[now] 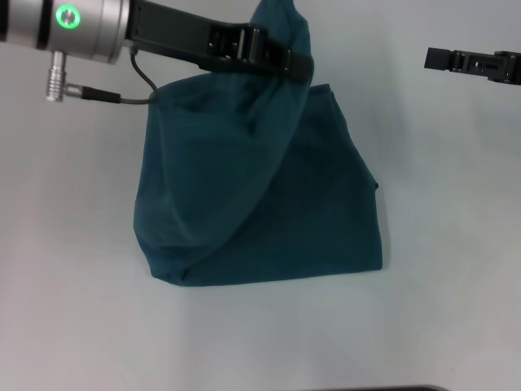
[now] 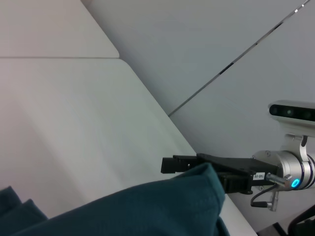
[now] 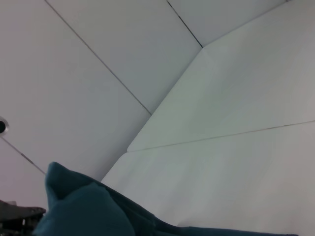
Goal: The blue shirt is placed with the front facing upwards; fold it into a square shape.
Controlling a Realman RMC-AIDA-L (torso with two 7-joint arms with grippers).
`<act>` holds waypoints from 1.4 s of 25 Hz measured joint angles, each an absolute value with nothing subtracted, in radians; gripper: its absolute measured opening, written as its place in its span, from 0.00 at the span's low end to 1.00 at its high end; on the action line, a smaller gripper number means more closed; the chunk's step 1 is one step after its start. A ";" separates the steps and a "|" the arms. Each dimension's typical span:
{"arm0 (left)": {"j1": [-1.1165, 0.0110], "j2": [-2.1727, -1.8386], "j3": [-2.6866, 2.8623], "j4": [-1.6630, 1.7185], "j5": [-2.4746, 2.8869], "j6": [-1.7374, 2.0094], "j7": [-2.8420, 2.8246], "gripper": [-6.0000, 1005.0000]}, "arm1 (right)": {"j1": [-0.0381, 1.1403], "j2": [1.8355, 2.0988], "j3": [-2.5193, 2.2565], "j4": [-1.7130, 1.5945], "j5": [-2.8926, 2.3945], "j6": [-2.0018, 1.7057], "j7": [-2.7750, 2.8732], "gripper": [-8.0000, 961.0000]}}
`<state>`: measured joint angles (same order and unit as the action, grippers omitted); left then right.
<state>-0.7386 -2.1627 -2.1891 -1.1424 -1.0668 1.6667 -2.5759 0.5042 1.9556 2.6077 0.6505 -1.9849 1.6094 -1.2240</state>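
The blue shirt [image 1: 269, 212] lies partly folded on the white table [image 1: 73, 293], plain side showing and its lettering hidden. My left gripper [image 1: 301, 67] reaches in over the shirt's far edge. It is shut on a fold of the cloth, which rises in a peak above it. The lifted cloth fills the bottom of the left wrist view [image 2: 147, 211] and shows in the right wrist view [image 3: 83, 206]. My right gripper [image 1: 433, 59] hovers at the far right, apart from the shirt. It also shows in the left wrist view [image 2: 170, 164], just behind the raised cloth.
A black cable [image 1: 138, 85] hangs from the left arm's wrist above the shirt's far left corner. A dark edge [image 1: 391, 388] runs along the table's near side. A grey panelled wall [image 2: 197, 44] stands behind the table.
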 joint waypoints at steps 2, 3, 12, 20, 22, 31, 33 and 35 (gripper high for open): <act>-0.749 -2.163 -2.189 -1.101 -1.068 1.656 -2.558 0.07 | 0.505 1.956 2.608 0.650 -1.985 1.607 -1.224 0.69; -0.755 -2.163 -2.187 -1.081 -1.068 1.651 -2.549 0.07 | 0.505 1.956 2.608 0.650 -1.985 1.606 -1.224 0.69; -0.797 -2.163 -2.182 -0.931 -1.071 1.522 -2.488 0.13 | 0.512 1.955 2.609 0.653 -1.984 1.600 -1.224 0.68; -0.741 -2.158 -2.187 -0.963 -1.126 1.523 -2.459 0.35 | 0.503 1.944 2.614 0.663 -1.984 1.597 -1.214 0.68; -0.709 -2.158 -2.189 -1.001 -1.126 1.525 -2.449 0.42 | 0.501 1.942 2.612 0.663 -1.985 1.597 -1.210 0.68; -0.576 -2.156 -2.224 -1.080 -1.126 1.527 -2.352 0.81 | 0.499 1.930 2.597 0.702 -2.077 1.647 -1.138 0.68; -0.550 -2.156 -2.259 -1.085 -1.126 1.537 -2.321 0.87 | 0.499 1.923 2.597 0.705 -2.096 1.675 -1.114 0.68; -0.524 -2.156 -2.296 -1.090 -1.127 1.554 -2.288 0.90 | 0.496 1.918 2.597 0.707 -2.104 1.707 -1.094 0.67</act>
